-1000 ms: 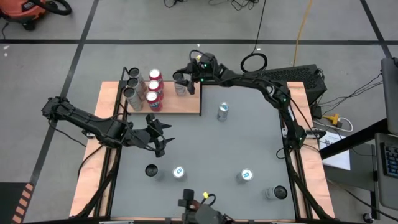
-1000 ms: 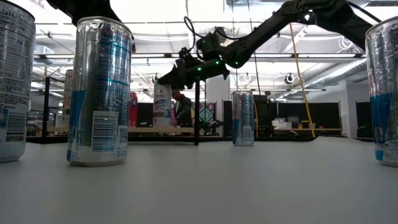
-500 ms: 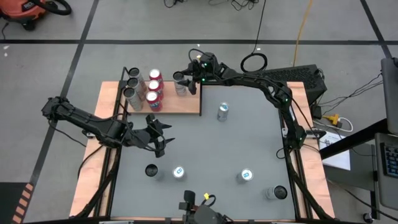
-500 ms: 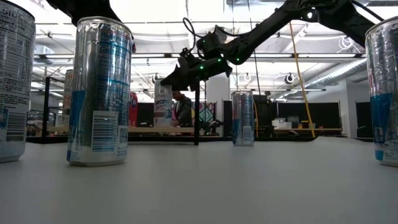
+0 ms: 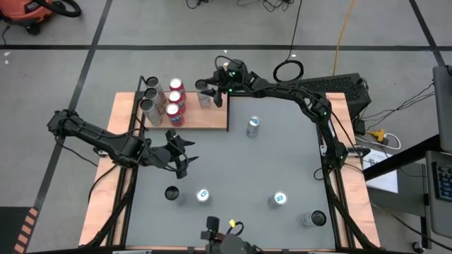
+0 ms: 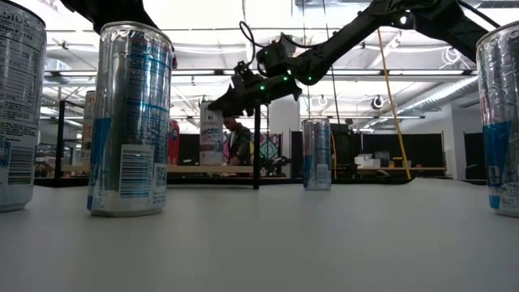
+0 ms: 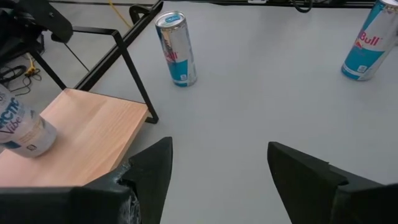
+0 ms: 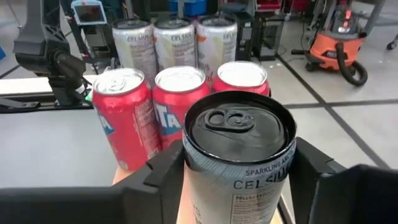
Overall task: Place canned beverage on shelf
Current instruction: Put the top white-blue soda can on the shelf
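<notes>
The shelf (image 5: 205, 120), a light wood board on black posts, stands at the table's far left. On it are three red cans (image 8: 177, 99) and three silver cans (image 8: 174, 40) in two rows. Another silver can (image 5: 204, 99) stands upright on its base at the shelf's far right corner (image 7: 18, 130). My right gripper (image 5: 207, 93) is closed around this can near its top (image 6: 212, 134). My left gripper (image 5: 185, 152) hangs open over the table just in front of the shelf, with nothing between its fingers (image 7: 217, 162). My right gripper has the silver can's side wall just below the top rim (image 8: 193, 165) between its two fingers, one on each side. The fingers (image 8: 165, 171) come about level from the table's right. The can stands upright with its base on the shelf board.
Loose cans stand on the grey table: one near the shelf's right end (image 5: 253, 127), and several along the near edge (image 5: 203, 195) (image 5: 280, 200) (image 5: 311, 219) (image 5: 171, 192). Open tabletop lies between them in the middle.
</notes>
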You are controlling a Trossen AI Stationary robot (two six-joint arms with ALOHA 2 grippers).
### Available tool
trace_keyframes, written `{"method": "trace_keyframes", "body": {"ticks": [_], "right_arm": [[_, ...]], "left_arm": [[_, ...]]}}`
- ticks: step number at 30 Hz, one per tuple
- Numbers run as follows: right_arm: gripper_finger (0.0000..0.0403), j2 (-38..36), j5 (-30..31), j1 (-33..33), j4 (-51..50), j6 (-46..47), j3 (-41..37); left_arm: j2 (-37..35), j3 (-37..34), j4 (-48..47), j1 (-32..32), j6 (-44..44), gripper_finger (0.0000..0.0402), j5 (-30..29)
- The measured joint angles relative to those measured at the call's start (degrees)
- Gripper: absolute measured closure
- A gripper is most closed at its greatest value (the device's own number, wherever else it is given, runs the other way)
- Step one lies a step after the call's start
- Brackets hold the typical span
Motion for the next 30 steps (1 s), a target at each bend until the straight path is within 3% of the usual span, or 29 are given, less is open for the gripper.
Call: {"method": "trace_keyframes", "body": {"ticks": [15, 25, 30], "right_arm": [[0.0228, 0.02, 2.1, 0.86, -0.24, 0.43, 0.0], [0.0148, 0.02, 3.7, 0.84, -2.7, 0.53, 0.02], [0.0126, -0.8, 4.45, 0.77, -3.23, 0.66, 0.02]], "left_arm": [[0.0, 0.0, 0.0, -0.02, -1.4, 0.0142, 1.18], [0.0, 0.0, 0.0, -0.02, -1.4, 0.0142, 1.18], [0.01, 0.0, -0.02, -0.74, -1.45, 0.0142, 1.17]]}}
